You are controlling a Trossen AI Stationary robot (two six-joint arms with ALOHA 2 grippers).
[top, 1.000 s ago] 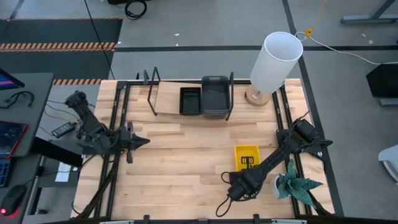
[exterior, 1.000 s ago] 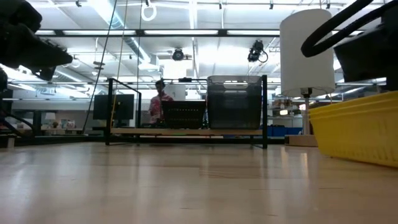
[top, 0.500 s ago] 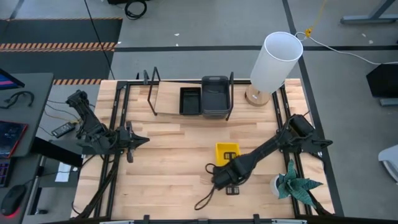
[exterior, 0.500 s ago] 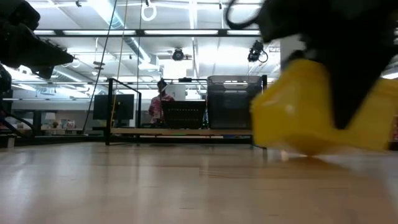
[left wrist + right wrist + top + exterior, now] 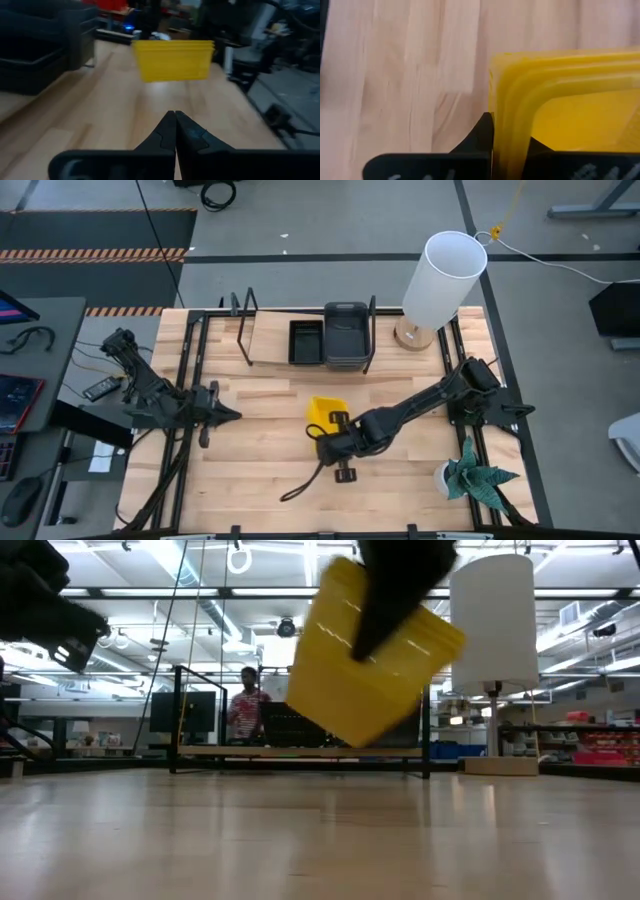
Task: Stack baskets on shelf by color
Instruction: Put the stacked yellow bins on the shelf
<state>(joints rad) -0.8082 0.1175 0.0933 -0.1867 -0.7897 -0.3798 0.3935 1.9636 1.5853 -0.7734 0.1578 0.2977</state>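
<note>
High view: the right gripper [image 5: 333, 423] reaches across the middle of the slatted wooden tabletop [image 5: 270, 470], its fingers pinched onto the rim of a stack of bright yellow plastic baskets [image 5: 322, 414]. Well beyond it, at the far edge, the light wooden shelf with black wire end frames [image 5: 268, 340] carries a black mesh basket [image 5: 305, 342] and, just beside it, a dark grey stack with rounded corners [image 5: 346, 333]. A tall white cylinder lamp [image 5: 440, 280] stands past the shelf's right end, and a small green potted plant [image 5: 470, 475] sits at the near right corner. The left gripper [image 5: 226, 409] waits over the table's left side, fingers pressed together, holding nothing

Low view: the yellow stack [image 5: 370, 655] hangs tilted, clear of the wood, with the dark gripper over it. A person in a red patterned top [image 5: 243, 710] stands in the room behind the shelf [image 5: 300, 752]

Left wrist view: its two fingertips meet, and the yellow stack [image 5: 173, 60] floats ahead of them

Right wrist view: the fingers clamp the corner of the nested yellow rims [image 5: 560, 100] above bare wood
</note>
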